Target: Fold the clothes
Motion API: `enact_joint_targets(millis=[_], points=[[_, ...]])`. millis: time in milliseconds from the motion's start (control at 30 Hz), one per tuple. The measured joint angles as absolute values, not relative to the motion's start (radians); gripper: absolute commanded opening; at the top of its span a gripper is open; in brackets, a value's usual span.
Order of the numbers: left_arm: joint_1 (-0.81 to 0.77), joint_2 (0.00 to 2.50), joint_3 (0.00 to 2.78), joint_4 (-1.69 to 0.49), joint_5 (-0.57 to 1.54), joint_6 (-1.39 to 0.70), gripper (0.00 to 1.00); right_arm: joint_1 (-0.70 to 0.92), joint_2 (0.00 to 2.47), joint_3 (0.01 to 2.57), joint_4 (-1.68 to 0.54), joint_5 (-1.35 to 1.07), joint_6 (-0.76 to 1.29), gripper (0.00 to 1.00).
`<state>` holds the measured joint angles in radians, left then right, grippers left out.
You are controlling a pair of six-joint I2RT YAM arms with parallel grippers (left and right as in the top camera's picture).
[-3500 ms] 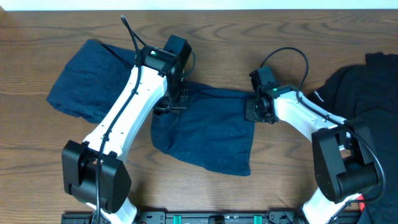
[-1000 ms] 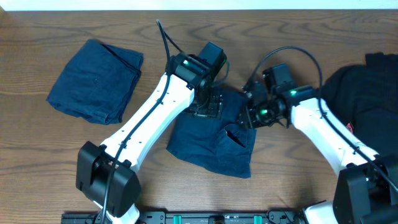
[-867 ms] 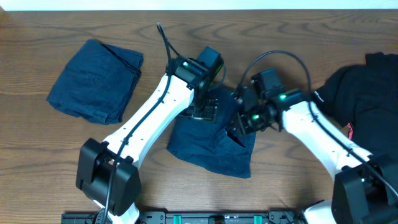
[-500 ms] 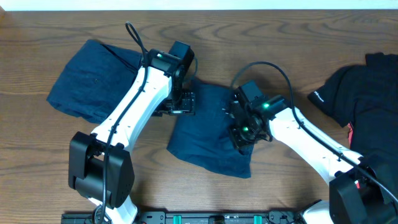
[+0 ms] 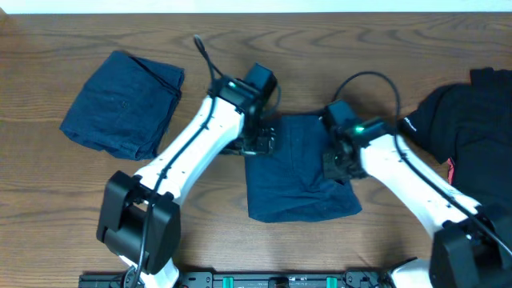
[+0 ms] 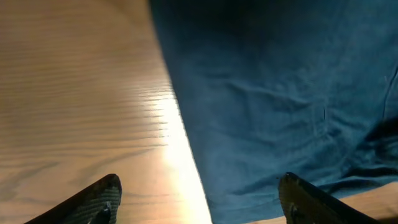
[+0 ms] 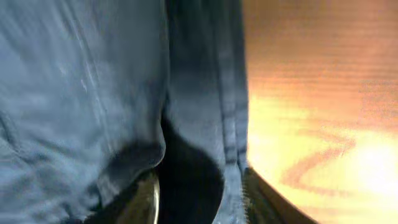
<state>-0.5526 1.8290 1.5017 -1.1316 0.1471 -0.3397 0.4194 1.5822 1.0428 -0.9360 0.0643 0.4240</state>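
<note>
Two dark navy clothes show in the overhead view. One folded pair (image 5: 120, 104) lies at the far left. The other pair (image 5: 300, 172) lies mid-table as a rough rectangle. My left gripper (image 5: 258, 142) hangs over that pair's left edge. In the left wrist view the left gripper (image 6: 199, 202) is open wide, table and fabric edge (image 6: 267, 106) below it, nothing held. At the right edge of the same pair, my right gripper (image 5: 336, 164) is a little above the table. The right wrist view shows the right gripper (image 7: 202, 199) opening at a bunched fold of the hem (image 7: 230, 124).
A heap of black garments (image 5: 472, 104) fills the table's right side, close to my right arm. Bare wood (image 5: 384, 48) shows along the back and bare table (image 5: 208, 232) in front of the middle pair.
The middle pair has shifted right and now lies as a neater rectangle. My right gripper stayed at its right edge. My left gripper stayed at its left edge.
</note>
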Motion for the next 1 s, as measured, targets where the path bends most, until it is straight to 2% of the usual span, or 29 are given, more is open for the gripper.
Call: enact_joint_targets(millis=[100,267,333,367,433,467,500,533,633,733,800,833,867,900,1000], points=[[-0.583,1.829,1.443,-1.08,0.151,-0.352,0.85,0.359,1.537,1.042,-0.862,0.015,0.409,0.41],[-0.604,1.832,1.327,-0.994,0.157,-0.391,0.84,0.307,1.538,1.042,-0.731,-0.092,0.381,0.41],[-0.604,1.832,1.287,-0.951,0.169,-0.4,0.8,0.307,1.564,1.042,-0.696,-0.119,0.377,0.39],[-0.603,1.833,1.269,-0.926,0.181,-0.403,0.76,0.307,1.584,1.042,-0.673,-0.13,0.375,0.36],[-0.603,1.833,1.234,-0.872,0.204,-0.414,0.67,0.307,1.632,1.041,-0.623,-0.141,0.37,0.18],[-0.603,1.833,1.219,-0.855,0.21,-0.418,0.62,0.307,1.662,1.041,-0.593,-0.144,0.373,0.05],[-0.604,1.833,1.205,-0.84,0.218,-0.418,0.56,0.307,1.686,1.041,-0.572,-0.144,0.369,0.01],[-0.603,1.833,1.193,-0.828,0.223,-0.421,0.46,0.307,1.717,1.041,-0.552,-0.142,0.374,0.01],[-0.603,1.833,1.175,-0.813,0.231,-0.413,0.22,0.305,1.785,1.038,-0.528,-0.138,0.376,0.01],[-0.598,1.833,1.174,-0.826,0.215,-0.384,0.13,0.288,1.789,1.036,-0.553,-0.143,0.386,0.01],[-0.581,1.833,1.175,-0.857,0.192,-0.365,0.13,0.268,1.77,1.036,-0.577,-0.154,0.39,0.03],[-0.563,1.833,1.175,-0.871,0.183,-0.353,0.13,0.255,1.753,1.036,-0.59,-0.163,0.389,0.14],[-0.54,1.833,1.175,-0.884,0.175,-0.34,0.17,0.242,1.726,1.036,-0.611,-0.181,0.376,0.3],[-0.505,1.833,1.175,-0.893,0.168,-0.33,0.37,0.226,1.683,1.034,-0.631,-0.21,0.356,0.43],[-0.446,1.832,1.176,-0.897,0.177,-0.307,0.55,0.217,1.603,1.035,-0.684,-0.279,0.31,0.48]])
